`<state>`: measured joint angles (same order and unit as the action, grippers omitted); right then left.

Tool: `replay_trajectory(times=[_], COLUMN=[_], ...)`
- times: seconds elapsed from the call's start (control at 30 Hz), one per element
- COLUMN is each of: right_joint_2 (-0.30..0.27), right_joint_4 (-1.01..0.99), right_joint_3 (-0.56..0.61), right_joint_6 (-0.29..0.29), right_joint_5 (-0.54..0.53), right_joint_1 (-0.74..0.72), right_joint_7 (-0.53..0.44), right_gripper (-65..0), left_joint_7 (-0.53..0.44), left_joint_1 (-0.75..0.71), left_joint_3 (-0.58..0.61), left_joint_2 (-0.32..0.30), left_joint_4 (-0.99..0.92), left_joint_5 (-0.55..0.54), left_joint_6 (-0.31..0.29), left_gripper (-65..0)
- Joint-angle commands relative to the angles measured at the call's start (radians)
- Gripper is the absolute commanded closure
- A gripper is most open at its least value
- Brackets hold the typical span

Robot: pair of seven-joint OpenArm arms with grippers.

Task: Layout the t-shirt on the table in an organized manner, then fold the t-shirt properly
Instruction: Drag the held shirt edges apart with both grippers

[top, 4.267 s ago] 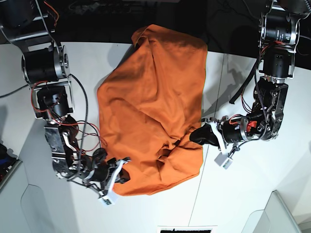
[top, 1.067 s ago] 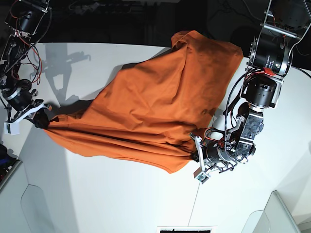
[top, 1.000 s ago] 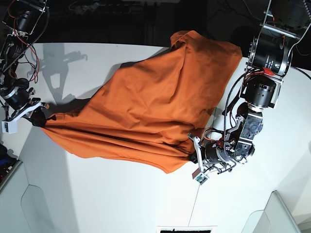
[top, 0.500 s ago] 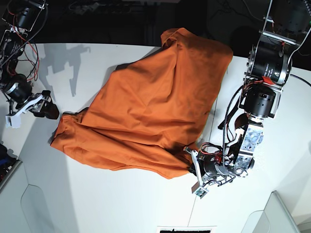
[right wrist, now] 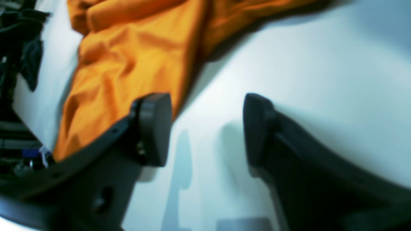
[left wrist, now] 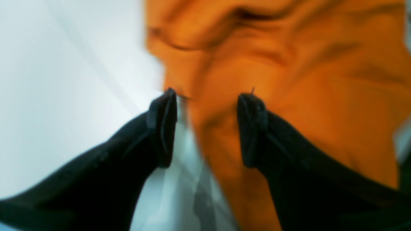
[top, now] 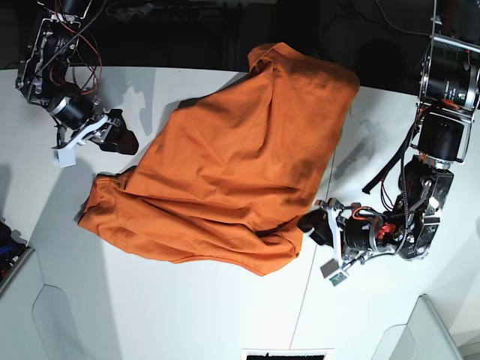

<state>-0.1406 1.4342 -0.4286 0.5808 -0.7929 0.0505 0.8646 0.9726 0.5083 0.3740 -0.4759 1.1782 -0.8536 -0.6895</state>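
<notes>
The orange t-shirt [top: 232,165] lies rumpled on the white table [top: 187,307], stretched diagonally from the far edge to the near left. Its top hangs past the table's far edge. My left gripper [top: 315,227] stands open beside the shirt's lower right corner. In the left wrist view the gripper [left wrist: 207,96] is open over the shirt [left wrist: 289,64], with cloth lying under the gap. My right gripper [top: 116,137] hovers open at the far left, apart from the shirt. In the right wrist view the gripper [right wrist: 205,99] has only bare table between its fingers, and the shirt [right wrist: 128,57] lies further off.
A thin dark seam [top: 304,315] runs down the table right of the shirt. Grey bin corners show at the near left [top: 15,274] and near right [top: 435,330]. Past the far edge is a dark space with cables [top: 187,22].
Both grippers have opened and let go of the shirt. The right gripper moved toward the far left, the left one backed off to the right, and the shirt sagged onto the table.
</notes>
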Motion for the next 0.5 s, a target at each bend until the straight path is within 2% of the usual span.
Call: replay_trajectory(times=[0.0,0.1,0.2,0.23,0.27,0.33,0.43,0.47], right_joint_2=[0.005,0.025,0.042,0.046,0.048,0.053,0.052,0.052], right_joint_4=[0.012,0.011,0.011,0.011,0.011,0.011,0.012,0.012], right_joint_3=[0.03,0.122,0.188,0.202,0.211,0.212,0.196,0.189], right_joint_6=[0.01,0.005,-0.002,-0.002,-0.002,-0.002,-0.001,-0.001], right_joint_5=[0.009,0.05,0.083,0.091,0.099,0.106,0.105,0.105], right_joint_1=[-0.006,-0.006,-0.012,-0.017,-0.025,-0.044,-0.066,-0.074], right_joint_7=[0.0,-0.026,-0.064,-0.081,-0.084,-0.082,-0.082,-0.077], right_gripper=[-29.2,-24.5,-23.9,-19.9,-14.0,-1.2,0.0,0.0], left_joint_7=[-0.003,-0.022,-0.043,-0.066,-0.096,-0.169,-0.26,-0.274], left_joint_1=[-0.001,-0.081,-0.15,-0.168,-0.183,-0.209,-0.23,-0.232], left_joint_3=[-0.008,-0.008,-0.008,-0.008,-0.008,-0.008,-0.008,-0.008], left_joint_2=[-0.023,-0.037,-0.035,-0.034,-0.034,-0.034,-0.034,-0.033], left_joint_4=[0.015,0.015,0.015,0.014,0.014,0.014,0.014,0.013], left_joint_5=[-0.019,-0.018,0.01,0.036,0.068,0.143,0.253,0.286], left_joint_6=[-0.009,-0.009,-0.009,-0.009,-0.009,0.002,0.076,0.089], left_gripper=[-32.6,-32.6,-32.4,-31.5,-28.4,-16.6,0.0,0.0])
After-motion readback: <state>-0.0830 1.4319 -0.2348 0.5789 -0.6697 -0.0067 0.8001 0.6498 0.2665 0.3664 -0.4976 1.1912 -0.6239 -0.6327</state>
